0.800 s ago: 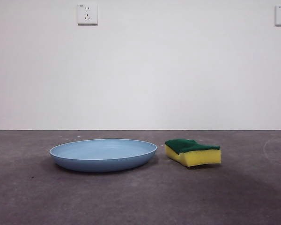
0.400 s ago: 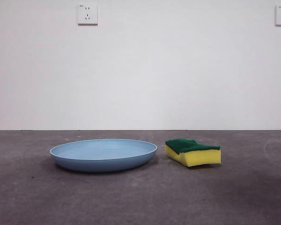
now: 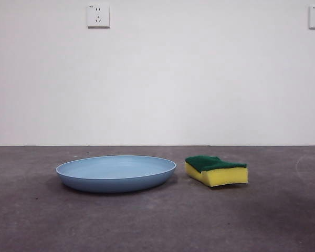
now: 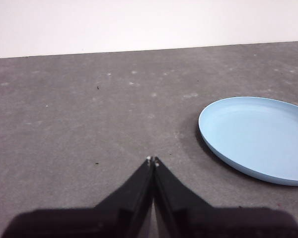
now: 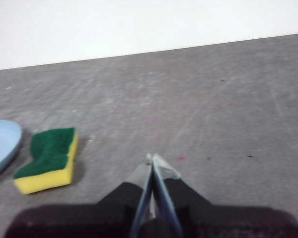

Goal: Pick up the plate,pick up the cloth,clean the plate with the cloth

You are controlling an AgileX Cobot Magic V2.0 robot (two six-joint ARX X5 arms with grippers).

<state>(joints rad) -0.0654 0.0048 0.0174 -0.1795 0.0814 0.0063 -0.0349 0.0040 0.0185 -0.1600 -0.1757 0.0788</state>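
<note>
Plate (image 5: 2, 146) cut off at edge

The light-blue plate (image 3: 115, 173) lies flat; just beside it sits the yellow sponge (image 3: 217, 170), green side up.

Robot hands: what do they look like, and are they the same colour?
Both are mostly black. The left hand has two flat black jaws that narrow to a point with tiny pale tips. The right hand has the same wedge shape, but its jaw ends look greyish and blurred. No cables or markings show.
</note>
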